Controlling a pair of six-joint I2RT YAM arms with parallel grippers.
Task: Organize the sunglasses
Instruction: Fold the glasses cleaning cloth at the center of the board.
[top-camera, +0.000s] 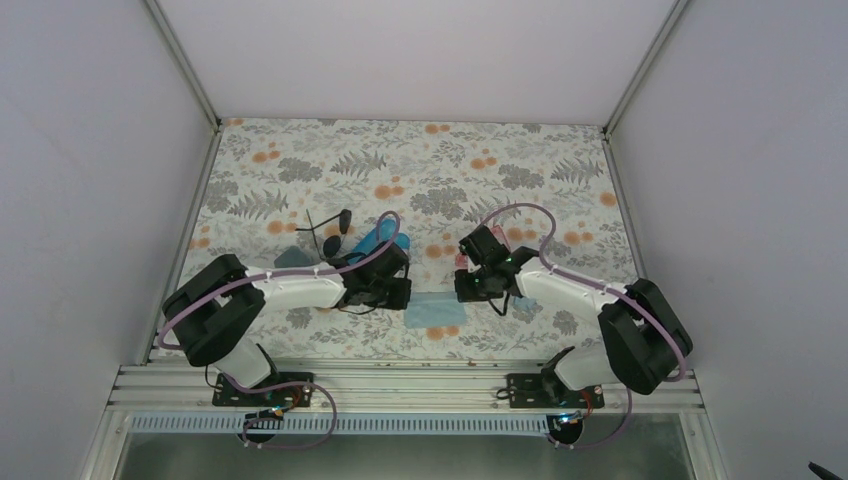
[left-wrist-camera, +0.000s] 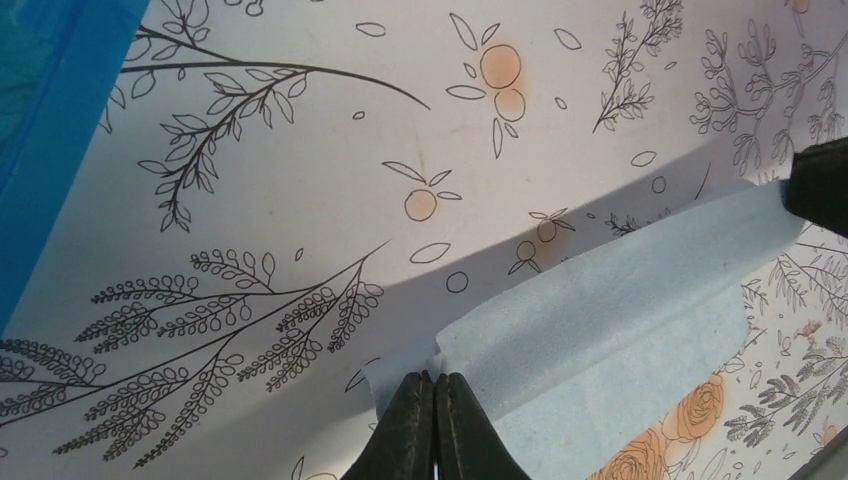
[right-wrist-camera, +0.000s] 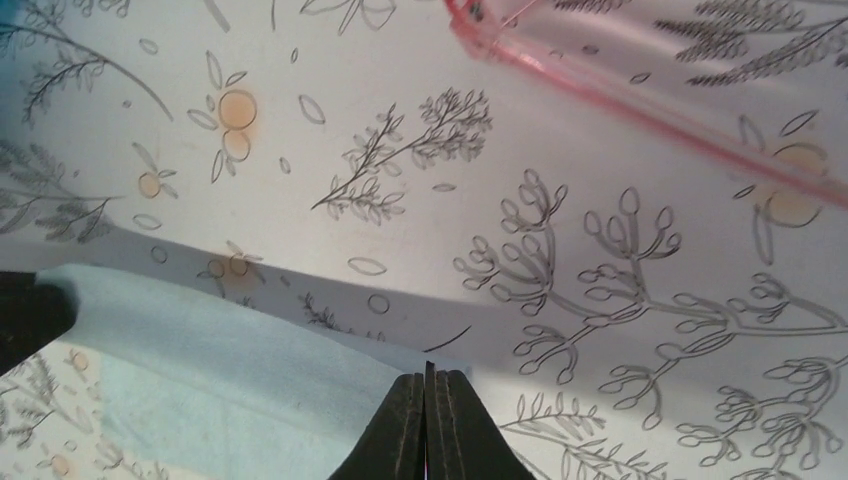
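A light blue cloth (top-camera: 432, 312) lies stretched between my two grippers near the front middle of the table. My left gripper (top-camera: 408, 297) is shut on its left corner, as the left wrist view shows (left-wrist-camera: 436, 375). My right gripper (top-camera: 460, 293) is shut on its right corner (right-wrist-camera: 427, 372). The cloth (left-wrist-camera: 620, 300) is folded lengthwise and sags onto the table (right-wrist-camera: 200, 350). The black sunglasses (top-camera: 333, 243) lie open behind the left arm. The pink-red sunglasses (top-camera: 463, 260) lie just behind the right gripper; one pink temple shows in the right wrist view (right-wrist-camera: 640, 100).
A blue case (top-camera: 378, 240) lies behind the left gripper and shows at the left edge of the left wrist view (left-wrist-camera: 50, 100). A second cloth (top-camera: 293, 257) lies left of it. Another cloth (top-camera: 526, 304) lies under the right arm.
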